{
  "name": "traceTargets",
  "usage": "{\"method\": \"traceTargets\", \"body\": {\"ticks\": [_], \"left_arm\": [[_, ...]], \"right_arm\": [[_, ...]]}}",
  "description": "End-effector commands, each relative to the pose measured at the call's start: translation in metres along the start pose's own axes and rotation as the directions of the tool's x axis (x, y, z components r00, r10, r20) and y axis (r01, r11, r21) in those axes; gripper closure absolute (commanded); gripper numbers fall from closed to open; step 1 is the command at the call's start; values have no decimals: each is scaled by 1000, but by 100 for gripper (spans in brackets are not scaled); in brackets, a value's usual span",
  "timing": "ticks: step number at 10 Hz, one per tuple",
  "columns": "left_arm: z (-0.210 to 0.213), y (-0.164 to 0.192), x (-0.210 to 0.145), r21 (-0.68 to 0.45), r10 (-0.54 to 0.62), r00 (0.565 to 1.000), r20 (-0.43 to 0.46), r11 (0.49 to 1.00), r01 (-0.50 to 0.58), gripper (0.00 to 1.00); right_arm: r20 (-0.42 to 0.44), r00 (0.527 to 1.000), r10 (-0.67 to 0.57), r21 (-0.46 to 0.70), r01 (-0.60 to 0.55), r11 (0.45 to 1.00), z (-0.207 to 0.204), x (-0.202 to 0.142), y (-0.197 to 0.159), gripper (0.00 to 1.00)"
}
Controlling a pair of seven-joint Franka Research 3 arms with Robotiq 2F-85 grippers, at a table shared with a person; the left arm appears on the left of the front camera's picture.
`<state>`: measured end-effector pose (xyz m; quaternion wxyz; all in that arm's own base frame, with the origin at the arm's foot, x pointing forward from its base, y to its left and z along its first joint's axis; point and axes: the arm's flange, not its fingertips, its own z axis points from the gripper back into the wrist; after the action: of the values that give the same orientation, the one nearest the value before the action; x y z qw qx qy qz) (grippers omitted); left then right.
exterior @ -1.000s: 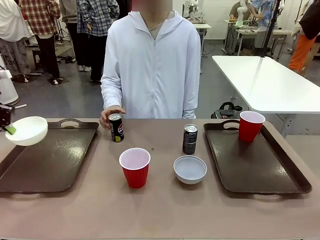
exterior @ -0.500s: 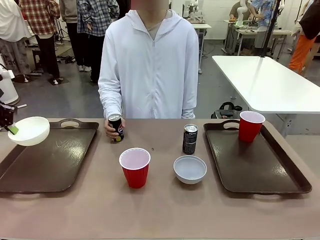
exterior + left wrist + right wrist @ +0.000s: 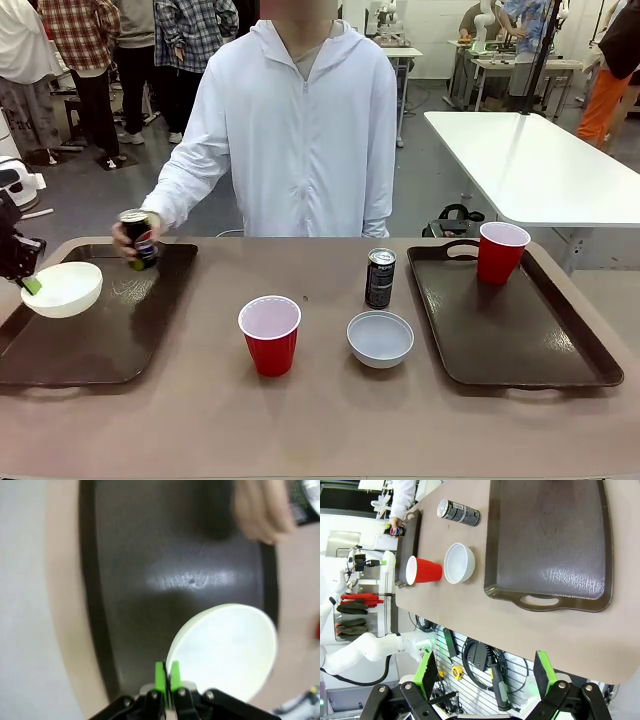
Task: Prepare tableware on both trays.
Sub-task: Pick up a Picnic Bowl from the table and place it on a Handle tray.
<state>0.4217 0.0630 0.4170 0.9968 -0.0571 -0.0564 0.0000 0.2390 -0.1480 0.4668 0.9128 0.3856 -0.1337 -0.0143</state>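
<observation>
Front view: left end effector [image 3: 30, 284] clamps the bowl [image 3: 65, 290] by its rim, low over the left tray [image 3: 110, 335], apparently for set-down; a person's hand [image 3: 127, 240] carries a can [image 3: 141, 240] there. Left wrist view: rim pinch confirmed. Right wrist view: right end effector [image 3: 485, 672] open, empty, beyond the surface [image 3: 520, 625] edge.

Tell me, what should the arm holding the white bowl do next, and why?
Probably ease the white bowl further in over the left tray and down onto it before letting go. The left arm's jaws are shut on its rim, and it hangs at the tray's outer edge, partly past the rim. The person's hand holds a can over the tray's far end, so stay nearer.
</observation>
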Motion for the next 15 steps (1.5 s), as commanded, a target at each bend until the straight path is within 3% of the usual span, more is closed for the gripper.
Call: {"method": "traceTargets", "body": {"ticks": [1, 2, 3, 7, 9, 11, 15], "left_arm": [[51, -4, -54, 34, -122, 984, -128, 991, 127, 96], [78, 3, -90, 79, -227, 961, -159, 967, 242, 96], [85, 9, -99, 120, -221, 962, -163, 963, 241, 96], [68, 4, -90, 95, -159, 975, -155, 980, 175, 96], [44, -11, -69, -35, -122, 990, -72, 992, 119, 96], [2, -25, -46, -21, -82, 996, 30, 996, 83, 96], [-60, -23, -22, -61, -53, 998, 44, 997, 55, 96]], "right_arm": [[2, 1000, 5, 19, -5, 1000, -1, 0, 0, 0], [2, 1000, 5, 19, -5, 1000, -1, 0, 0, 0], [2, 1000, 5, 19, -5, 1000, -1, 0, 0, 0], [2, 1000, 5, 19, -5, 1000, -1, 0, 0, 0], [2, 1000, 5, 19, -5, 1000, -1, 0, 0, 0], [2, 1000, 5, 19, -5, 1000, -1, 0, 0, 0], [2, 1000, 5, 19, -5, 1000, -1, 0, 0, 0]]}}
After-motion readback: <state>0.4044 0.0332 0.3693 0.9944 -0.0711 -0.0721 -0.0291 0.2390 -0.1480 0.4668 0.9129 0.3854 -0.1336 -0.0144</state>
